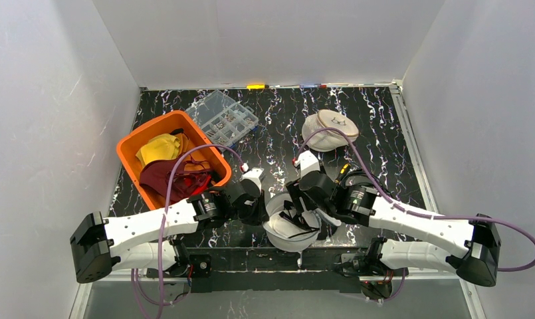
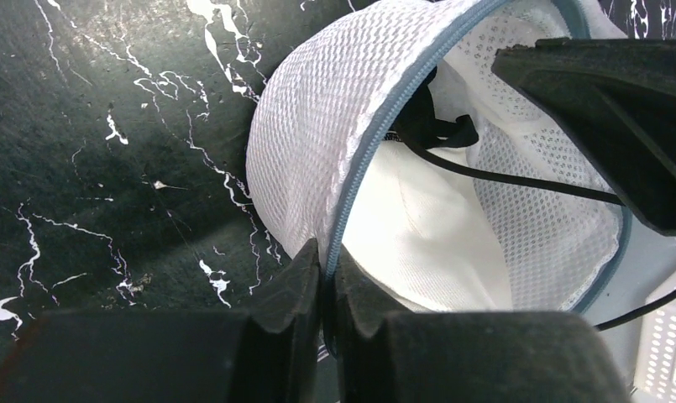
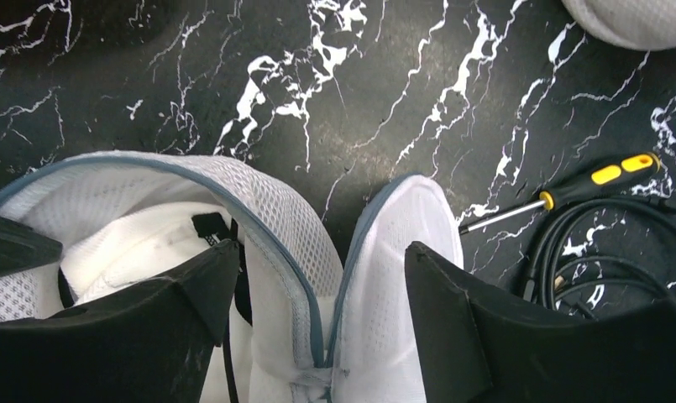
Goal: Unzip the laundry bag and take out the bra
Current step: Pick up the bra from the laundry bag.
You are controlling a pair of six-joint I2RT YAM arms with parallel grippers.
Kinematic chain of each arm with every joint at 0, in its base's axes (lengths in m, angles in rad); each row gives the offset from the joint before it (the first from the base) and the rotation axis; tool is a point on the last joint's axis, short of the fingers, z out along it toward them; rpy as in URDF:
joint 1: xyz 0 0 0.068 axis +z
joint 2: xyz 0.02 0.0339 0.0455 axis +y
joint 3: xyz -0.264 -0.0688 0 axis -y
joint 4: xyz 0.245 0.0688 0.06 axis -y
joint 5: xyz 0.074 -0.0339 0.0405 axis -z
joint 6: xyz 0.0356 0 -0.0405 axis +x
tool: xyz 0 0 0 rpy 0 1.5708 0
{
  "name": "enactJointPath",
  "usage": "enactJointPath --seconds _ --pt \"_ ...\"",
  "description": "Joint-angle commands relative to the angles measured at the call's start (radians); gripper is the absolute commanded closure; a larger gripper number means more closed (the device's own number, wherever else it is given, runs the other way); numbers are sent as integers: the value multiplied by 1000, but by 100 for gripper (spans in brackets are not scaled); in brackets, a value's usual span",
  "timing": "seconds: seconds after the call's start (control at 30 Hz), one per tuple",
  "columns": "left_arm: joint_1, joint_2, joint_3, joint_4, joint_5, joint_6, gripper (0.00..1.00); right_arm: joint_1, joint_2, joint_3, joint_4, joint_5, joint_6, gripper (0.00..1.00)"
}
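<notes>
The white mesh laundry bag [image 1: 290,232] lies at the near middle of the table, its grey-blue zipper edge [image 2: 376,143] gaping wide. Inside it show the bra's black straps [image 2: 439,134] and pale fabric [image 2: 418,227]; a strap and tag [image 3: 206,225] also show in the right wrist view. My left gripper [image 2: 327,269] is shut on the bag's zipper rim at its left side. My right gripper [image 3: 319,252] stands open astride the bag's rim [image 3: 301,252] where the two zipper sides meet, one finger inside the opening and the other against the outer flap [image 3: 393,252].
An orange bin [image 1: 128,143] of yellow and maroon clothes stands at the left, a clear compartment box [image 1: 224,118] behind it. A pale fabric bundle [image 1: 327,129] lies at the far right. A yellow-handled screwdriver [image 3: 594,180] and a black cable [image 3: 569,252] lie just right of the bag.
</notes>
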Motion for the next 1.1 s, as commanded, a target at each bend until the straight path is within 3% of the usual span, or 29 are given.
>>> enactJointPath --seconds 0.0,0.1,0.3,0.37,0.63,0.9,1.0,1.07 --pt "-4 5 37 4 17 62 97 1 36 70 55 8 -63 21" --pt "-4 13 52 -6 18 85 100 1 71 80 60 6 -82 34" --pt "-4 1 62 -11 -36 117 100 1 81 80 71 42 -72 79" --pt "-4 -8 73 -5 -69 133 100 0 54 95 82 99 -78 98" --pt "-4 -70 97 126 -227 264 100 0 -1 205 120 195 -189 99" --pt "-4 19 -48 223 -296 216 100 1 -38 -1 179 169 -59 98" --pt "-4 36 -75 240 -295 195 100 0 -72 -52 174 140 -17 91" --pt "-4 39 -82 245 -291 189 100 1 -90 -48 142 133 1 76"
